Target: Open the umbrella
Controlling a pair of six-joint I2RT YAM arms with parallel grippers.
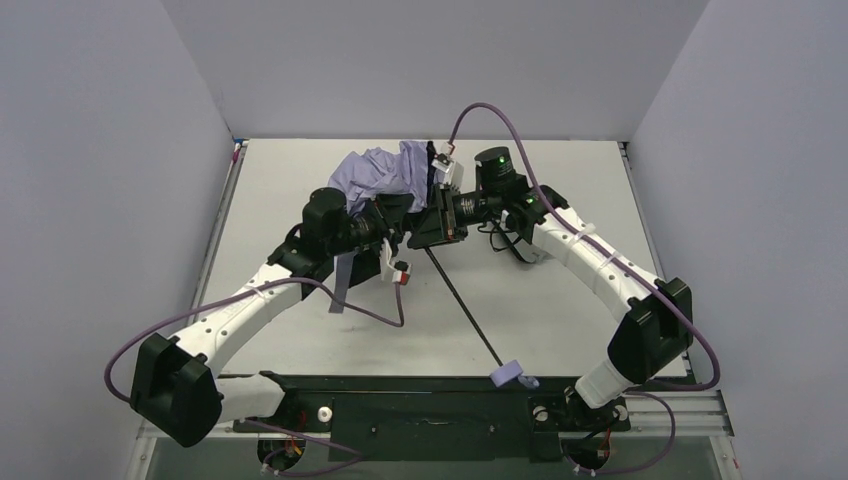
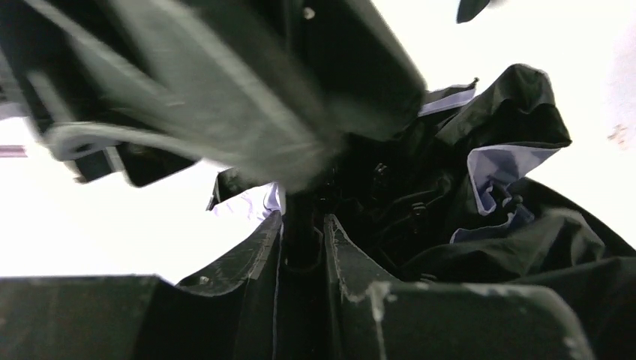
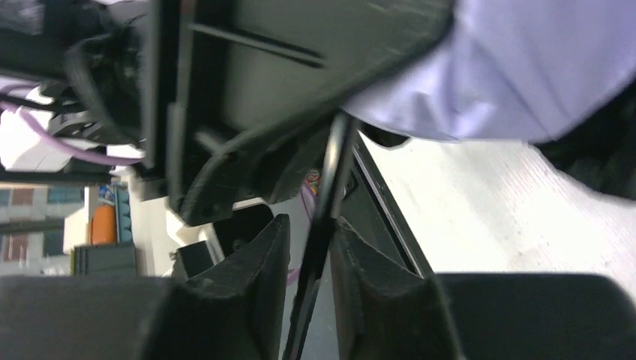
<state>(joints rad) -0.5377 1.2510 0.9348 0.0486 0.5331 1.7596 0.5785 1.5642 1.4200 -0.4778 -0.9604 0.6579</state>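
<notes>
The umbrella is held up above the white table with its crumpled lavender canopy (image 1: 375, 172) at the back. Its thin black shaft (image 1: 465, 310) runs toward me to the lavender knob handle (image 1: 510, 375). My left gripper (image 1: 398, 230) sits at the canopy's base. In the left wrist view it (image 2: 304, 219) is shut on a black tubular part of the umbrella, with black canopy folds (image 2: 525, 97) beyond. My right gripper (image 1: 440, 218) faces it. In the right wrist view it (image 3: 311, 223) stands narrowly open around the shaft (image 3: 330, 180), under lavender cloth (image 3: 510, 67).
Grey walls enclose the table (image 1: 600, 180) on the left, back and right. A black rail (image 1: 430, 405) runs along the near edge by the arm bases. Purple cables (image 1: 380, 318) loop over the table beside the left arm. A lavender strap (image 1: 341, 285) hangs under the left wrist.
</notes>
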